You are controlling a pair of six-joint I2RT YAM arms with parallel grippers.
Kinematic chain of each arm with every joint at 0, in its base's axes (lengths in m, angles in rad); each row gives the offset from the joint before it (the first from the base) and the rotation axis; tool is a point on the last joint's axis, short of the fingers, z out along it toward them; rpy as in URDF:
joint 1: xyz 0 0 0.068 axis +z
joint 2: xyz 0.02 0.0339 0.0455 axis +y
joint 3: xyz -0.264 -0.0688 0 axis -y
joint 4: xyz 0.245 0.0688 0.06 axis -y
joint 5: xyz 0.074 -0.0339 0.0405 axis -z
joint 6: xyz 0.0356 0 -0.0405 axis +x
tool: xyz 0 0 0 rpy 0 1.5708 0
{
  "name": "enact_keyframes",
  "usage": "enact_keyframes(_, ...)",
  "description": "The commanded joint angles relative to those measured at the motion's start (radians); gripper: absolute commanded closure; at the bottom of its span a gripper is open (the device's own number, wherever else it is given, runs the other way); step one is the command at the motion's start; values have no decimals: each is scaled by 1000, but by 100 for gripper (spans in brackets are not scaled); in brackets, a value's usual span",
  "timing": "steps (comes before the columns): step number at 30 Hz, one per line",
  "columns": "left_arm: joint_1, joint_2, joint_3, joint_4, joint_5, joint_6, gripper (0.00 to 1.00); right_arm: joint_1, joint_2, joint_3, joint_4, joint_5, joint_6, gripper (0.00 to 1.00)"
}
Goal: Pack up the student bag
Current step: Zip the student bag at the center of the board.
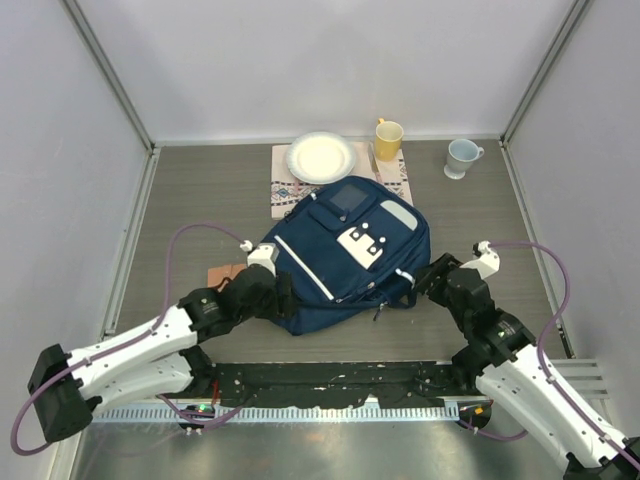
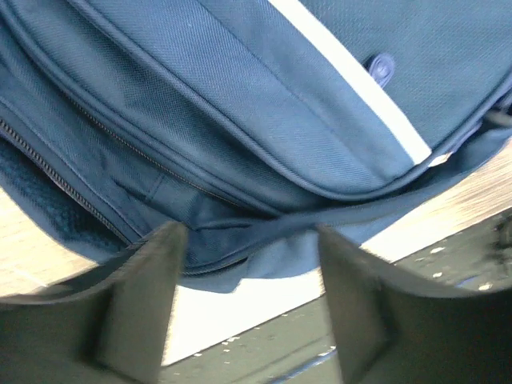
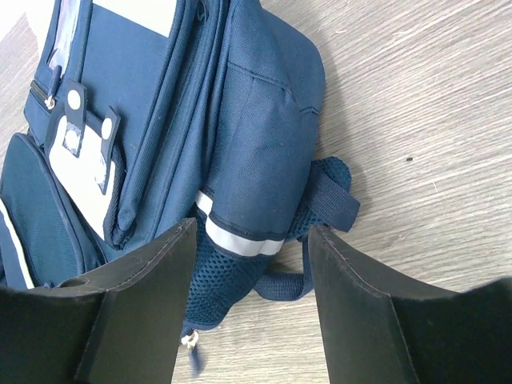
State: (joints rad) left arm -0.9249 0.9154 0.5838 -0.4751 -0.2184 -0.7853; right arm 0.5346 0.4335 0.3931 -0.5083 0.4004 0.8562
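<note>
The navy student bag (image 1: 335,285) lies front-up in the middle of the grey wood-grain table (image 1: 200,190), turned at an angle, its white buckled patch (image 1: 362,245) facing the ceiling and a thin white stripe (image 1: 305,265) running across its front. The 2 arms close on it from the near edge. The left tool (image 1: 283,292) sits at the bag's near left corner, its fingers (image 2: 152,280) spread wide with the zipped seam of the bag just beyond their tips; whether they touch the fabric cannot be told. The right tool (image 1: 425,278) is at the bag's right side, also spread, its fingers (image 3: 160,288) framing a blue mesh side pocket (image 3: 232,280) and a strap loop (image 3: 332,196). At the back of the table a white plate (image 1: 321,157) rests on a patterned placemat (image 1: 285,190), with a yellow mug (image 1: 388,138) on the mat's far right corner and a pale blue mug (image 1: 462,157) apart to the right. A small brown item (image 1: 226,272) lies beside the left arm.
</note>
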Motion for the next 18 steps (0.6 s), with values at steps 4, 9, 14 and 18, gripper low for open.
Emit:
enact_keyframes(4,9,-157,10,33,10,-40,15,-1,108,61,138,-55,-19,36)
enact_keyframes(9,9,-159,17,87,53,-35,11,-1,240,61,292,-178,15,35)
enact_keyframes(14,8,-72,51,105,123,-26,11,1,323,62,408,-235,49,34)
enact_keyframes(18,8,-33,60,154,162,-28,11,-1,379,95,444,-235,55,33)
